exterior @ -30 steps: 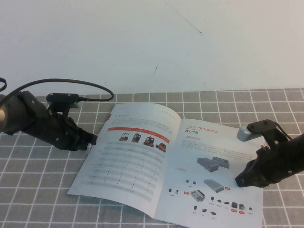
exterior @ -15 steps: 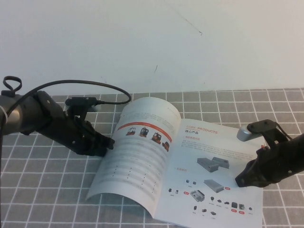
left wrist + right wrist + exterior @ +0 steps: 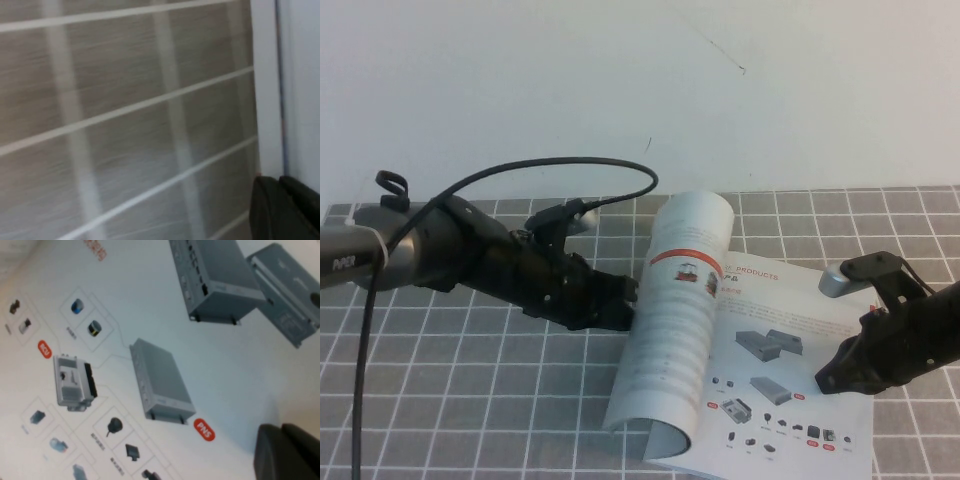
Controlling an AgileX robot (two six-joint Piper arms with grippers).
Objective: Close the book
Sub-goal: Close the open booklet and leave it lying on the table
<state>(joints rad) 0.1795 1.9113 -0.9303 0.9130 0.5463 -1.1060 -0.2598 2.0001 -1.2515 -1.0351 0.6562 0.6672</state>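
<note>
As the left arm stretches low, left gripper (image 3: 626, 297), closed, nudges the book (image 3: 760, 395) at its curled page; right gripper (image 3: 826, 381), closed, pins the opposite page.

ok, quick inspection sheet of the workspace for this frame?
Surface: grey grid-pattern cloth, flat.
Job's things: book open; left page lifted and curled toward the right one, not shut.
Clutter: nothing seen.
Tools: left tool at the back of the lifted page; right tool at the right page, near its outer edge.
Cables: black cable loops above the left arm.
Surroundings: plain white wall.
</note>
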